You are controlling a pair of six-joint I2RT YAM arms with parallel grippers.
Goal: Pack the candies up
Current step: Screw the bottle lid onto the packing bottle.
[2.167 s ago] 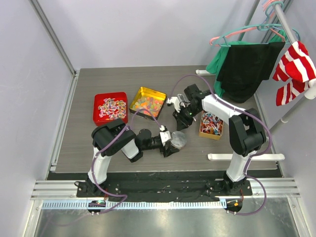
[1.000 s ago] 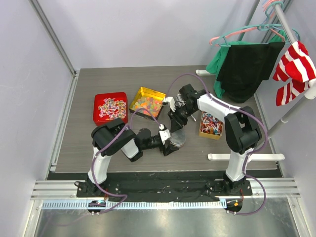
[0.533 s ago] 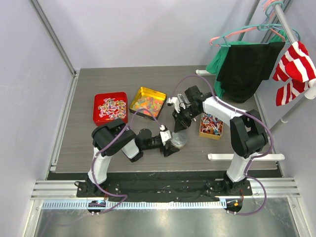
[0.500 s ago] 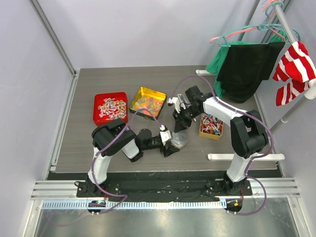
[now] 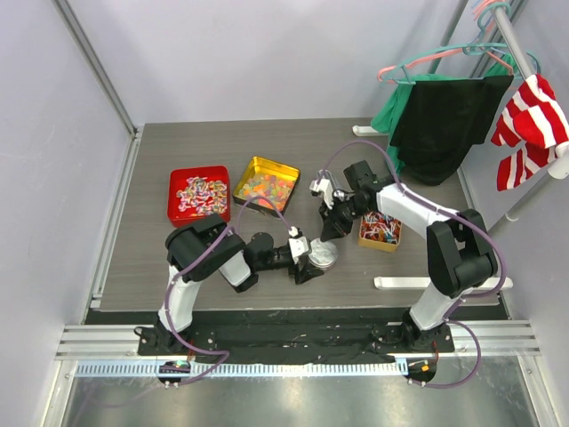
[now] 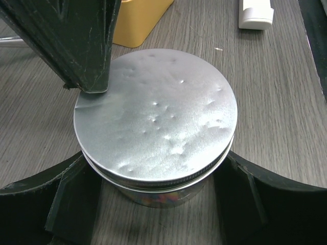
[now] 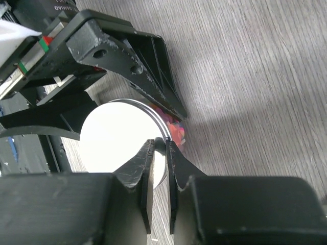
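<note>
The lid (image 6: 158, 117) hid nearly everything inside the jar (image 5: 320, 259); only a sliver of candies (image 7: 177, 133) showed beneath its rim. Behind the jar, the yellow box (image 6: 137, 18) was cut off by the left wrist view's edge.

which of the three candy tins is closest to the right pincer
The small orange tin, just right of the right pincer; the gold tin and red tin sit farther left.

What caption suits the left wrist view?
Left hand grips the silver-lidded jar; the right hand's tip rests at the lid's edge.
</note>
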